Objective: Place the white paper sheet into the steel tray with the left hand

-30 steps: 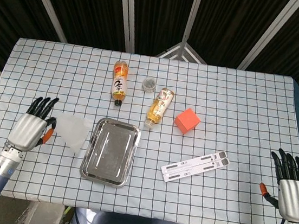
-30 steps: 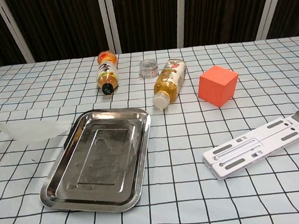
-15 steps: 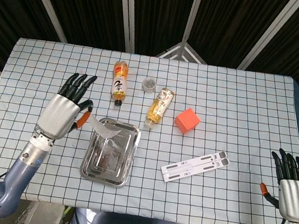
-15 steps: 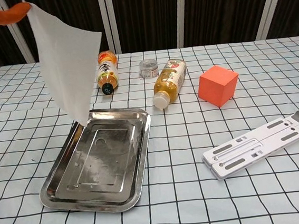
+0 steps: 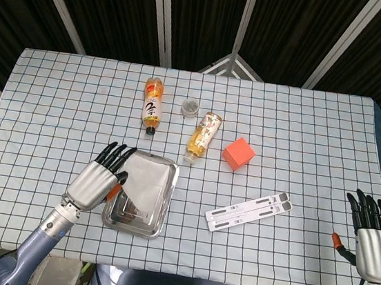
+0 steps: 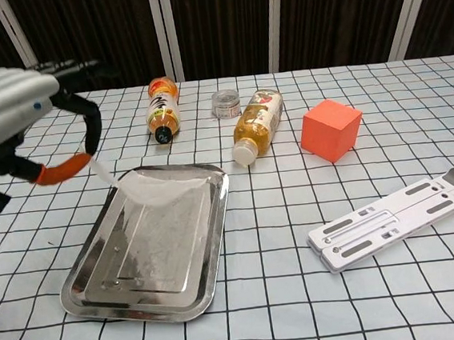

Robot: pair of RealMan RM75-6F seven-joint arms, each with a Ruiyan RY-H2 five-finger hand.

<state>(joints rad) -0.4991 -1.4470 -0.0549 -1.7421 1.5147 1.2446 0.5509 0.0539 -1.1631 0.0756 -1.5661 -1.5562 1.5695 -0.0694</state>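
The white paper sheet point(image 5: 146, 179) point(image 6: 163, 216) hangs over the steel tray point(image 5: 132, 228) point(image 6: 144, 310), covering most of its floor. One corner of the sheet rises over the tray's far left rim. My left hand point(image 5: 99, 180) point(image 6: 18, 106) hovers just left of the tray and pinches that raised corner between its orange-tipped thumb and a finger, the other fingers spread. My right hand point(image 5: 371, 241) hovers at the table's near right edge, fingers apart and holding nothing; the chest view does not show it.
Behind the tray lie two amber drink bottles point(image 5: 153, 104) point(image 5: 203, 135) and a small clear jar point(image 5: 190, 105). An orange cube point(image 5: 238, 153) sits right of them. A white folding stand point(image 5: 248, 211) lies on the checked cloth to the tray's right.
My left hand lifted the sheet off the cloth left of the tray, swung it high over the tray, then came down so the sheet now hangs over the tray. The right hand stayed still.
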